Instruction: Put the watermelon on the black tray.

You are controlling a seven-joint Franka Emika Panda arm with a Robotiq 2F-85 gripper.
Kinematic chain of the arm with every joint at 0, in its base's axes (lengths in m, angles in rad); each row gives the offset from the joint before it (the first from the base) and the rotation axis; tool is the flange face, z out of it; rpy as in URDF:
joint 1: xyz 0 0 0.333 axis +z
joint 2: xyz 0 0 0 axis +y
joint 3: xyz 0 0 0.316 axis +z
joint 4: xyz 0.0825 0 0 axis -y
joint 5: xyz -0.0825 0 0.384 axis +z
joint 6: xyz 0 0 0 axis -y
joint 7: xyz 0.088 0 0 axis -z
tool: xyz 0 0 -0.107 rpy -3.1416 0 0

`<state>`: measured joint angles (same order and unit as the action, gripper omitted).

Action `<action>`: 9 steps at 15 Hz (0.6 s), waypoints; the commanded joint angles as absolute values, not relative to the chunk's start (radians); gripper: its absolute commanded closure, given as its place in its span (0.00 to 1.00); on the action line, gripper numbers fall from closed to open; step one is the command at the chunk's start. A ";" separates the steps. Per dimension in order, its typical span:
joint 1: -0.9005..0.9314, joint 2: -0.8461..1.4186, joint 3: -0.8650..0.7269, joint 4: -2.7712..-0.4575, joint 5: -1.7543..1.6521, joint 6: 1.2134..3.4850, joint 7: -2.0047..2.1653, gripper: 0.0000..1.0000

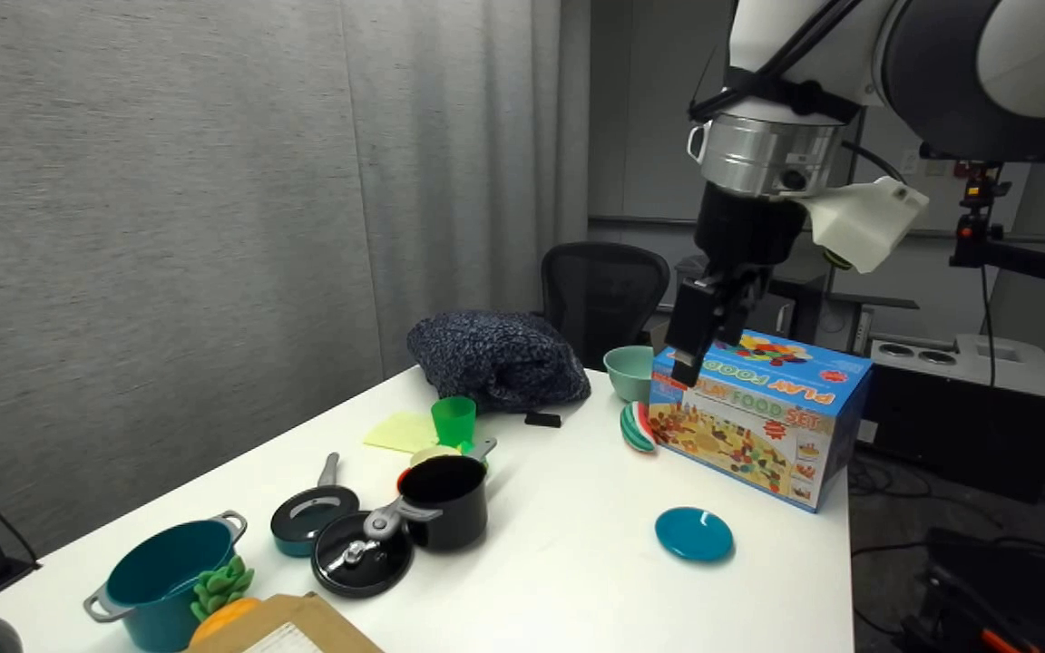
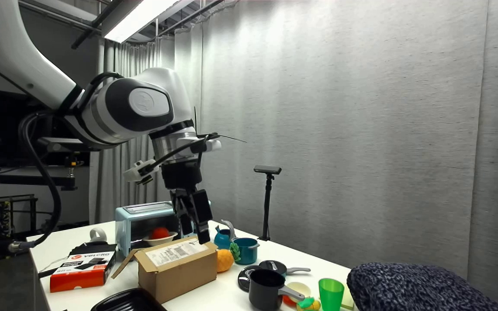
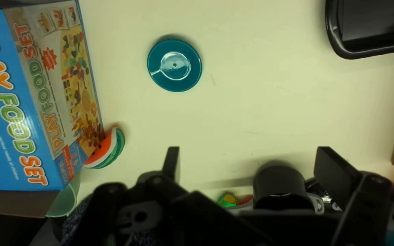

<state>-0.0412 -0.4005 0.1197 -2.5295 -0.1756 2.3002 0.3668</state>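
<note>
The watermelon (image 1: 638, 428), a toy wedge with red flesh and a striped green rind, rests on the white table against the corner of the play food box. It also shows in the wrist view (image 3: 111, 150), left of the jaws. It is out of view in an exterior view (image 2: 249, 280). The black tray shows partly at the upper right of the wrist view (image 3: 339, 48) and at the bottom edge of an exterior view (image 2: 102, 305). My gripper (image 3: 248, 150) is open and empty, high above the table. It shows in both exterior views (image 1: 688, 363) (image 2: 196, 235).
The play food box (image 1: 731, 435) stands behind the watermelon, with a mint bowl (image 1: 627, 372) beside it. A teal disc (image 1: 694, 534) lies flat nearby. A black pot (image 1: 445, 517), lids, a green cup (image 1: 454, 422) and a cardboard box (image 2: 180, 272) also stand on the table.
</note>
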 commanded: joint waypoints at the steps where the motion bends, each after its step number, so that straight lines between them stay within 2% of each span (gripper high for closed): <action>1: -0.043 -0.401 0.121 -2.528 -0.174 2.297 0.365 0.00; 9: -0.109 -0.325 0.098 -2.480 -0.263 2.295 0.369 0.00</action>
